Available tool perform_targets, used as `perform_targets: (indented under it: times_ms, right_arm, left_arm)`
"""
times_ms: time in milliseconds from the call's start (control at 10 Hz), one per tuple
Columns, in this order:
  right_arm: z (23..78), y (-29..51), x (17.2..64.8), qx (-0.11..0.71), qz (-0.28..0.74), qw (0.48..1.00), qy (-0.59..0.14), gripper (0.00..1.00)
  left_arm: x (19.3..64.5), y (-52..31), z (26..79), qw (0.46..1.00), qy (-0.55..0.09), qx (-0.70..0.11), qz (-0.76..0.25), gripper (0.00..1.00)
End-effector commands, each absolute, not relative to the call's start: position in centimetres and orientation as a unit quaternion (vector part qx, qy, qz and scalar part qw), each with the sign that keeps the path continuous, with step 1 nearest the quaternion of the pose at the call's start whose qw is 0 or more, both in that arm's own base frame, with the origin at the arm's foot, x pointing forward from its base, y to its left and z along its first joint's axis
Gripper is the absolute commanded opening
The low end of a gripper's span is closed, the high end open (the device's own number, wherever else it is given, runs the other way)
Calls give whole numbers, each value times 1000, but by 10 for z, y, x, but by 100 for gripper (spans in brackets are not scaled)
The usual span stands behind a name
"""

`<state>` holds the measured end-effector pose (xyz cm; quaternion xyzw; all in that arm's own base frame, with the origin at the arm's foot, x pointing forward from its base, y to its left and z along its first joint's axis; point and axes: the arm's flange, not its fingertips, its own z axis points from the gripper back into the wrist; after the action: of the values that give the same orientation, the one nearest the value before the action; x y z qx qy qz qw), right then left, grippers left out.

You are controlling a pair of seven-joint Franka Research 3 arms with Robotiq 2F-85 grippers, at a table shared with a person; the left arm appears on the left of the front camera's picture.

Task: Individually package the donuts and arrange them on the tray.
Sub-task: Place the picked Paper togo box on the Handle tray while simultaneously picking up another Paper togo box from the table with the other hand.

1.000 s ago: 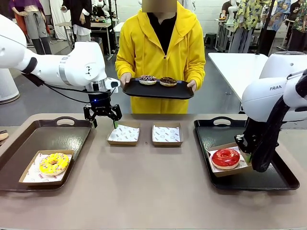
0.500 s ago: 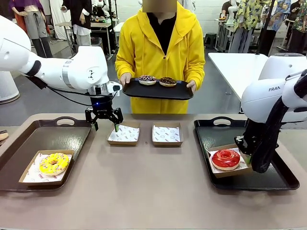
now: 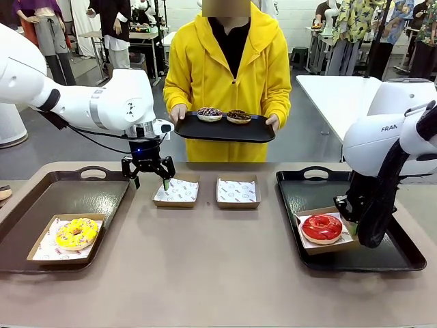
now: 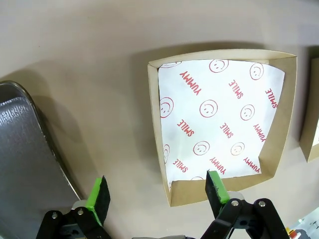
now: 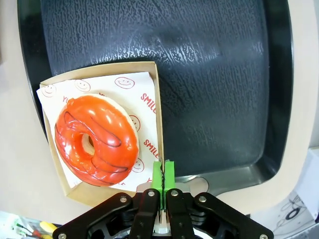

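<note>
**Left gripper open and empty; right gripper closed on the red donut's box**

Front view: the left gripper (image 3: 147, 179) hangs over the worktop (image 3: 218, 266) at the far right corner of the left tray (image 3: 41, 205), jaws wide apart and holding nothing. The yellow donut (image 3: 76, 233) sits in a paper-lined box at that tray's near right corner. Two empty boxes (image 3: 175, 192) (image 3: 237, 192) lie side by side at the worktop's far middle. A person in a yellow hoodie holds a black serving tray (image 3: 225, 131) past the far edge, carrying both chocolate donuts (image 3: 209, 113) (image 3: 239, 115).

The left wrist view adds that the left gripper (image 4: 158, 191) straddles the near wall of one empty box (image 4: 192, 191). One pad stands over that wall, the other over bare worktop beside the tray rim (image 4: 25, 149).

The right wrist view shows the right gripper (image 5: 163, 172) with its pads pressed together on the rim of the red donut's box (image 5: 157, 99). The red donut (image 5: 95, 142) lies inside, on smiley-printed paper. From the front, this box sits at the near left of the right tray (image 3: 307, 188).

The worktop is tan with rounded corners. The room behind holds a white table (image 3: 334, 96) and other people.
</note>
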<state>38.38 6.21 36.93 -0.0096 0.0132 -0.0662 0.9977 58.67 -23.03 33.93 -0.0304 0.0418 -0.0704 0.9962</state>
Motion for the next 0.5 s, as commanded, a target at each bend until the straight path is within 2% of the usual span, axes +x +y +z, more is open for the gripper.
perform_targets:
  times_ms: [0,400]
  right_arm:
    - [349,57,358,-21,-68,997,-1,1]
    - [345,57,358,-20,-58,998,-14,1]
  left_arm:
    - [591,-235,340,997,34,-13,-62,100]
    - [591,-235,339,997,34,-14,-62,100]
